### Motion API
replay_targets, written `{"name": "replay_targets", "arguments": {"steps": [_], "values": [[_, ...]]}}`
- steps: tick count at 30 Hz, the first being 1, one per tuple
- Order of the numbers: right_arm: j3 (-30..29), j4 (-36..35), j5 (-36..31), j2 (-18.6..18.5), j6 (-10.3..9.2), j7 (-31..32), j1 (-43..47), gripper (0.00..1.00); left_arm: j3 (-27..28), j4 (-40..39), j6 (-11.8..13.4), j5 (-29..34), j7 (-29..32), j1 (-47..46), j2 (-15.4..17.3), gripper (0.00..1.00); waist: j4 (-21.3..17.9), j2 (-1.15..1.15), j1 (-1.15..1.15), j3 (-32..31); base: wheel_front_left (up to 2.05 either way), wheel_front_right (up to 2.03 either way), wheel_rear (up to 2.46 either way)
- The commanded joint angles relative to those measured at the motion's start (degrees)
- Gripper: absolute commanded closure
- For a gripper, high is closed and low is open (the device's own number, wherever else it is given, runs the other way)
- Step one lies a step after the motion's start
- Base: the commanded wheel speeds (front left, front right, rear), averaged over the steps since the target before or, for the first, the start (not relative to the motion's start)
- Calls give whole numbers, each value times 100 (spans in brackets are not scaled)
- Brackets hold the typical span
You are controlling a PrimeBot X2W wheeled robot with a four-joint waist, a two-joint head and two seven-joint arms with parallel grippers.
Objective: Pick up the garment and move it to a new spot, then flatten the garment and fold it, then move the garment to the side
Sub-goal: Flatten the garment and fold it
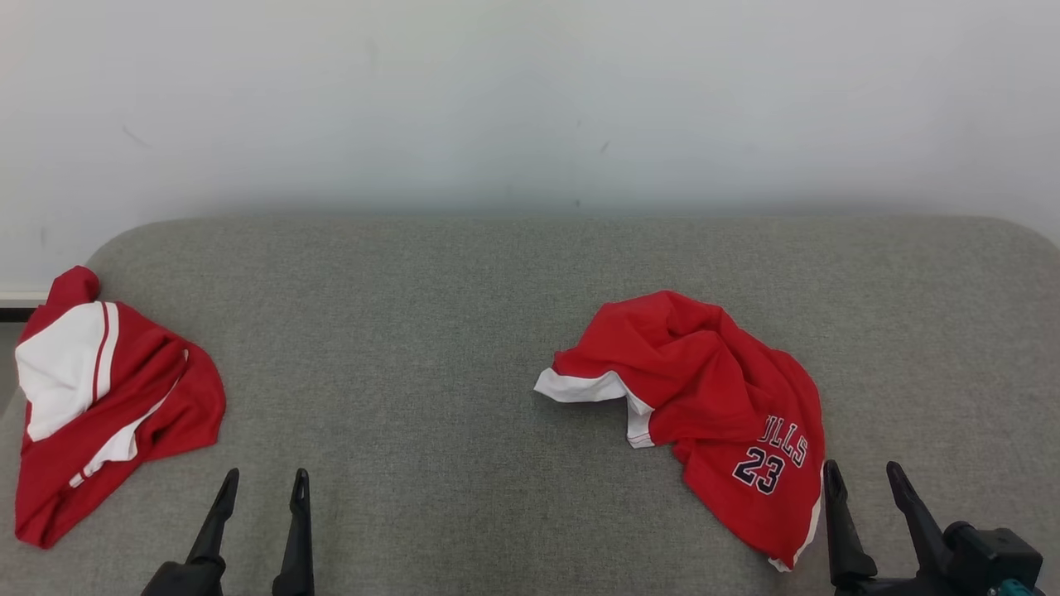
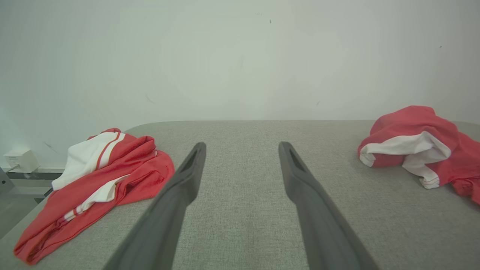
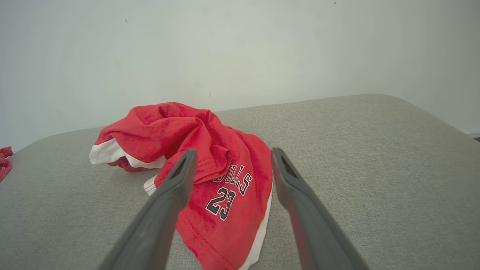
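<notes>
**Left gripper (image 1: 266, 473) and right gripper (image 1: 863, 466): both spread, both holding nothing**

Two grippers sit at the near edge of the table (image 1: 431, 331). Each one has two long dark fingers, and on both grippers the fingers are wide apart with nothing between them but air.

Two red pieces of clothing lie on the table. The number 23 garment (image 1: 704, 389) is on the right side, all bunched up in a heap. It is red with white trim, and you can read "23" and some letters above it (the first letter is hidden in a fold). Its near corner is just beside the right gripper. In the right wrist view the two fingers of that gripper (image 3: 234, 150) stand on either side of the "23" print (image 3: 221, 202).

The other red garment (image 1: 108, 397) is far off at the left edge of the table. It is crumpled too, with a big white patch and thin stripes. It lies near the left gripper (image 2: 242, 144) but does not touch it.

The two garments are well apart, with bare grey cloth between them. Nothing lies between the right gripper and the number 23 garment.

Behind the table is a plain white wall (image 1: 530, 99). One small white box (image 2: 21, 159) sits low by the wall, past the table's left end.
</notes>
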Motion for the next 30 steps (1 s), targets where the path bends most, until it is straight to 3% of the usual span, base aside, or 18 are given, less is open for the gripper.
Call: {"name": "replay_targets", "arguments": {"steps": [1,14,30], "values": [[23,17,34,-28,20,-28,35,0,-7,20,0,13,-19,-55,-16,0,35,0,0,7,0,0,0],[1041,624,17,-376,20,109,-727,0,-257,61,-29,-2,-19,-270,-124,0,505,0,0,137,0,0,0],[2162,3341,-104,-914,15,12,-2584,0,-518,176,-48,-136,-19,-633,-271,0,1273,0,0,610,0,0,0]]}}
